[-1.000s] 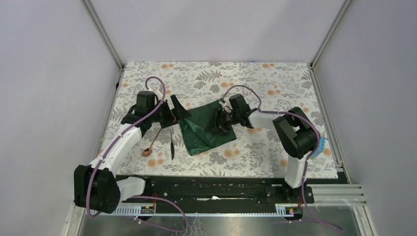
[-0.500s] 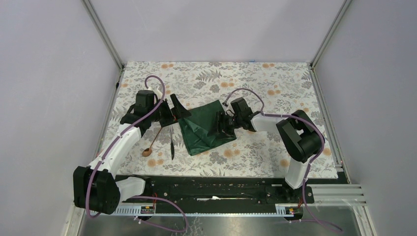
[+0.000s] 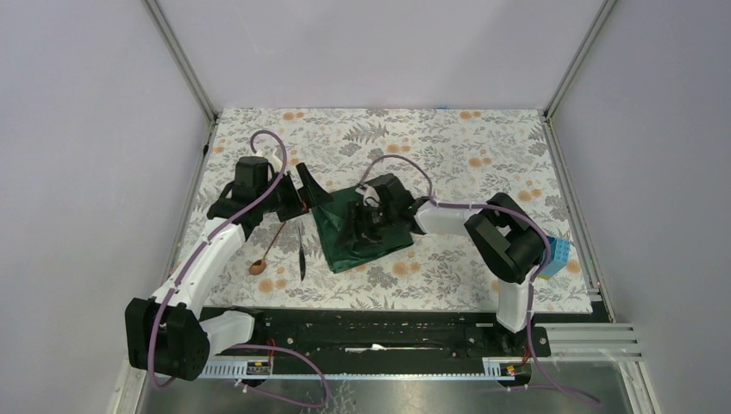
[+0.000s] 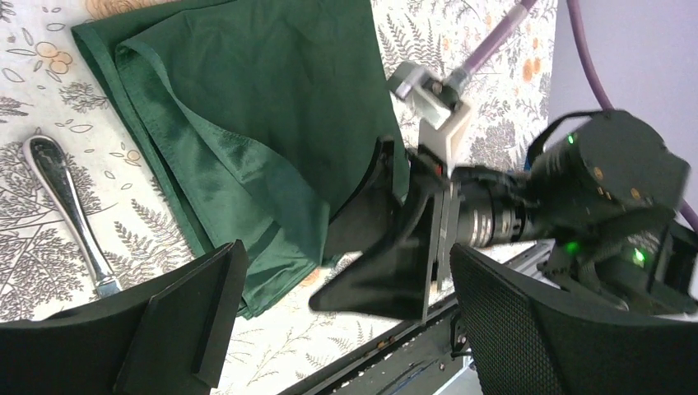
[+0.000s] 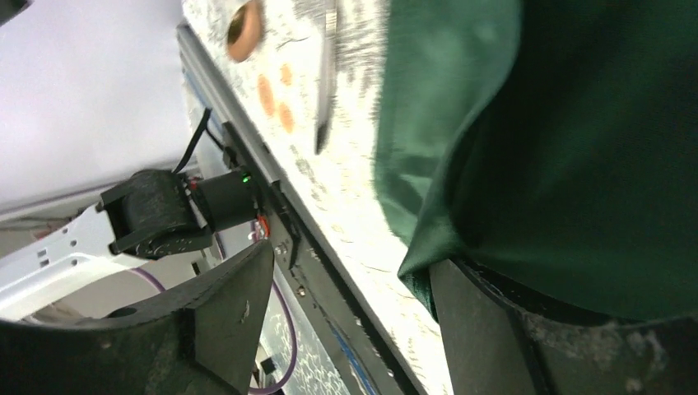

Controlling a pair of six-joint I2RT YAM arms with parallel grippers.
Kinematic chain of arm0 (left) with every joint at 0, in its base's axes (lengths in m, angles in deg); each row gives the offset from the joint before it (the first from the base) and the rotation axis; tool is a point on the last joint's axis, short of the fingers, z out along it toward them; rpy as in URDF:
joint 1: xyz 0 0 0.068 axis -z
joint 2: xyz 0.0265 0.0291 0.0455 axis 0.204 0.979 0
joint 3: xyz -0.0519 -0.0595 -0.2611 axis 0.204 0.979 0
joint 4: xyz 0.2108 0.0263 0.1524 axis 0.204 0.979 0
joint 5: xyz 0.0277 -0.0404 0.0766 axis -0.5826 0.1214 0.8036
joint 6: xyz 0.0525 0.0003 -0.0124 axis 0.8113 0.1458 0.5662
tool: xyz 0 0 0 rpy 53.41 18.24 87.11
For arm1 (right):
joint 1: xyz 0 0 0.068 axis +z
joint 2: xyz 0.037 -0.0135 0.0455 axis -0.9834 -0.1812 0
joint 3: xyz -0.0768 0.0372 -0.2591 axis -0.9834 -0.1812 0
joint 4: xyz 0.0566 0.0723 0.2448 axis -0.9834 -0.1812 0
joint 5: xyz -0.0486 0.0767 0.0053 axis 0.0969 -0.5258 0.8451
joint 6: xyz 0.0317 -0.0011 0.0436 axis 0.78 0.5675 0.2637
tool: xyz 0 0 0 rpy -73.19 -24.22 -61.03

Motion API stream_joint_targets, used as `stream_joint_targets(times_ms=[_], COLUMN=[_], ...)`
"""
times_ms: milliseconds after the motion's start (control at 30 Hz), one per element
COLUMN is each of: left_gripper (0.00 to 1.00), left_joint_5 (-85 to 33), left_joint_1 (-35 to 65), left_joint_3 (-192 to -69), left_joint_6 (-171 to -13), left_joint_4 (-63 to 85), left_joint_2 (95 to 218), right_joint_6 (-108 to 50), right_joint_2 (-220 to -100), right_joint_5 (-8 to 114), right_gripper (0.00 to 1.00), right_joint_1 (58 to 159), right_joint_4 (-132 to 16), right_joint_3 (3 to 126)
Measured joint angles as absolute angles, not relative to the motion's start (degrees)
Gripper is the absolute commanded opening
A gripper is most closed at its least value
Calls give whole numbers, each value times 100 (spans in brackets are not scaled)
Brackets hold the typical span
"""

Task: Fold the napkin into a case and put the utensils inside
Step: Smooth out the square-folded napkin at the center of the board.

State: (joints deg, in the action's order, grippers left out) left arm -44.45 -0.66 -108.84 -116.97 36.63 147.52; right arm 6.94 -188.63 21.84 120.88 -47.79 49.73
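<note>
The dark green napkin [image 3: 379, 241] lies folded in the middle of the floral tablecloth; it also shows in the left wrist view [image 4: 263, 107] and the right wrist view [image 5: 576, 148]. My right gripper [image 3: 365, 216] is over its middle, open, with one finger [image 5: 494, 329] slipped under a cloth layer that drapes over it. My left gripper [image 3: 303, 197] is open and empty at the napkin's left edge. The copper spoon [image 3: 265, 252] and the black knife [image 3: 302, 255] lie side by side left of the napkin. The spoon's bowl [image 5: 244, 25] and the knife [image 5: 327, 74] show in the right wrist view.
Bright blue toy blocks [image 3: 557, 255] sit at the right, behind the right arm's elbow. A black rail [image 3: 379, 332] runs along the near table edge. Grey walls close in the left, right and back. A shiny utensil handle [image 4: 70, 206] lies left of the napkin.
My right gripper has moved left across the napkin, from its right part to its middle. The left gripper has barely shifted. The spoon and knife have not moved.
</note>
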Motion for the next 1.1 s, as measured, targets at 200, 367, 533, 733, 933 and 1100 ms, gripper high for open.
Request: stream_joint_targets(times_ms=[200, 367, 533, 733, 933, 1100], left_gripper=[99, 99, 94, 93, 96, 95], left_joint_5=[-4041, -3851, -3882, -3908, -3847, -3691], left_joint_1=[-77, -151, -171, -171, -171, -171], left_joint_3=[-11024, -11304, -11548, -12108, -12941, -14007], left_joint_6=[-11551, -11400, -11291, -11103, -10845, -10460], left_joint_4=[3899, 3943, 3943, 3947, 4137, 4463], left_joint_2=[14708, 14946, 15644, 16922, 17912, 18857], right_joint_6=[633, 117, -351, -574, -552, -517], right_joint_2=[-18893, -18756, -18170, -17051, -16902, -17123], right_joint_5=[2164, 2376, 2833, 3272, 3532, 3266], right_gripper=[85, 86, 83, 79, 80, 71], right_joint_1=[12853, 12870, 12536, 11334, 10665, 10313], right_joint_4=[-4825, -5574, -6488, -6993, -7305, -7176], right_joint_3=[5397, 5443, 5454, 4670, 3701, 3448])
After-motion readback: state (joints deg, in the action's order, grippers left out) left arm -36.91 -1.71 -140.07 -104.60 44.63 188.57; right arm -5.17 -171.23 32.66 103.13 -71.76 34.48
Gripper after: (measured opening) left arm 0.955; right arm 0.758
